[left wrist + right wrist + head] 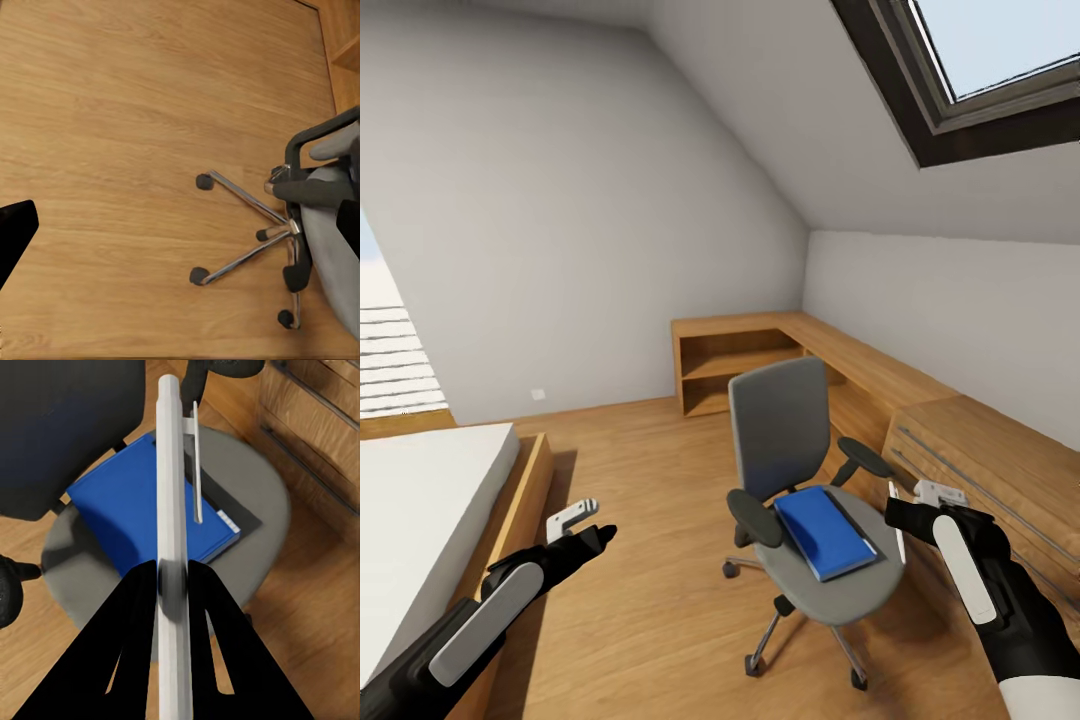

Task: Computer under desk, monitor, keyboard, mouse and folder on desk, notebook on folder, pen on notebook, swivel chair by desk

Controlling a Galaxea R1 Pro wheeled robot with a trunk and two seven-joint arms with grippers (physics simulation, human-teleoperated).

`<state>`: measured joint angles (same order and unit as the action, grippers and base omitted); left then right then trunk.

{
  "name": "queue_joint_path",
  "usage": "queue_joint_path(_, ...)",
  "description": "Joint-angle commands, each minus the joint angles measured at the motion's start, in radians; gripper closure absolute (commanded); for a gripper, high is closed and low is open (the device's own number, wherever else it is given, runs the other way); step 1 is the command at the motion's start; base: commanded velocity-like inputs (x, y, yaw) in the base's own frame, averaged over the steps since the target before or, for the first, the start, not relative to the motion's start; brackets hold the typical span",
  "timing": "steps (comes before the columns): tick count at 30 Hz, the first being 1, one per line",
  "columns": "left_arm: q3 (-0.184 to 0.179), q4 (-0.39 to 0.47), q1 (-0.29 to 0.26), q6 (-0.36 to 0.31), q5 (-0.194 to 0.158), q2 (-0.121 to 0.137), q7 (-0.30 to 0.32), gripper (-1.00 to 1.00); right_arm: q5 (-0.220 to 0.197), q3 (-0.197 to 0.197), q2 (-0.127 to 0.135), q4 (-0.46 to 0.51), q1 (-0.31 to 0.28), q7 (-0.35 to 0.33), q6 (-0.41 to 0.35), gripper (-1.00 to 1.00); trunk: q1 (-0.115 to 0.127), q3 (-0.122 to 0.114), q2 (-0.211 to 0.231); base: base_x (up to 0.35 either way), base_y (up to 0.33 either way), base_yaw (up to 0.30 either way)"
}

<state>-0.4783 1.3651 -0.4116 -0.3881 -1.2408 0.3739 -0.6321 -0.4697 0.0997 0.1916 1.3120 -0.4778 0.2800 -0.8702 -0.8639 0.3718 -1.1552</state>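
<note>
Both forearms fill the foreground of the head view, either side of the swivel chair (800, 470): the left gripper (582, 520) hangs over bare wood floor (650, 600) between the chair and the bed (430, 500), and whether its fingers are apart or together cannot be told; the right gripper (920, 500) sits just beside the chair's seat edge, clamped on the pen (897, 530). On the grey seat lies the blue folder (822, 530), with its own dark shadow showing along its far side. Behind the chair runs a light-wood shelf unit (740, 365) and drawer chest (980, 470) along the wall, under a dark-framed skylight (980, 80). From the left wrist, the chair's chrome star base (255, 240) and castors stand on the floor, a black armrest (311, 191) above them. From the right wrist, the two black fingers (135, 615) grip the white pen (171, 510) upright over the folder (127, 510), which lies on the seat.
</note>
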Motion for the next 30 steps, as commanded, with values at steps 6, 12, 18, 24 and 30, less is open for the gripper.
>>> queue_joint_path(6,-0.051,0.002,-0.001,0.0,-0.004,0.001,-0.009,-1.0,-0.012,0.001,0.0,0.001,-0.001,0.007,-0.003,1.0,0.023,-0.018,0.041,0.0,0.0,-0.192)
queue_joint_path(12,-0.07,0.005,-0.001,-0.001,-0.003,0.0,-0.009,-1.0,-0.012,0.001,0.0,0.001,-0.001,0.007,-0.003,1.0,0.046,-0.036,0.083,0.0,0.0,-0.257)
queue_joint_path(18,-0.074,0.005,-0.001,-0.001,-0.004,-0.001,-0.011,-1.0,-0.012,0.001,0.0,0.001,-0.001,0.007,-0.003,1.0,0.069,-0.055,0.125,0.0,0.0,-0.264)
queue_joint_path(24,-0.074,0.005,-0.001,-0.002,-0.003,-0.001,-0.012,-1.0,-0.012,0.0,0.0,0.001,-0.001,0.007,-0.002,1.0,0.092,-0.074,0.167,0.0,0.0,-0.265)
queue_joint_path(30,-0.074,0.005,-0.001,-0.001,-0.003,-0.001,-0.012,-1.0,-0.012,0.0,0.0,0.0,-0.001,0.007,0.0,1.0,0.115,-0.093,0.209,0.0,0.0,-0.265)
